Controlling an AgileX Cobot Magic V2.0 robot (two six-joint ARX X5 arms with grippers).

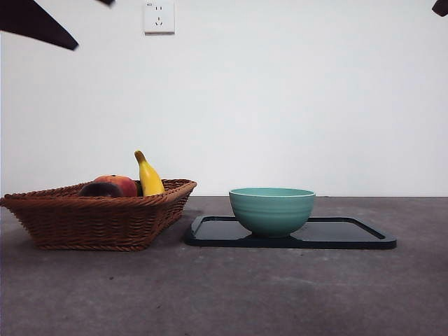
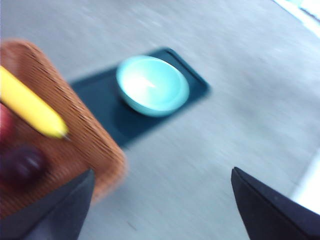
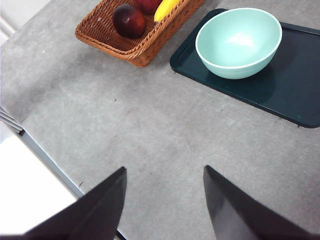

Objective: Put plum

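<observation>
Front view, left to right. A dark arm part [image 1: 38,24] enters at the top left corner, well above the table [image 1: 224,294]; it cannot be matched to a side from this view alone.

A brown wicker basket [image 1: 98,220] sits on the left of the table. Inside it lies the plum [image 1: 100,190], dark and glossy, low against the front rim. Just behind it is a red-orange fruit [image 1: 120,183], and beside that a yellow banana [image 1: 148,176] stands tilted, tip up, above the rim. In the right wrist view the plum [image 3: 129,21] rests on the basket floor near a corner, apart from both grippers.

Right of the basket, just beside it, lies a flat dark tray [image 1: 350,234]. A teal bowl [image 1: 271,210] stands upright on the tray's left part; the wrist views show it empty.

A small black tip [image 1: 441,7] shows at the top right corner.

Left gripper [image 2: 160,210]: jaws spread wide, nothing between them, raised over the basket's edge and bare table; picture is motion-blurred.

Right gripper [image 3: 165,200]: jaws parted, holding nothing, over bare table well clear of basket and tray.

A white wall socket [image 1: 159,17] is on the wall.
</observation>
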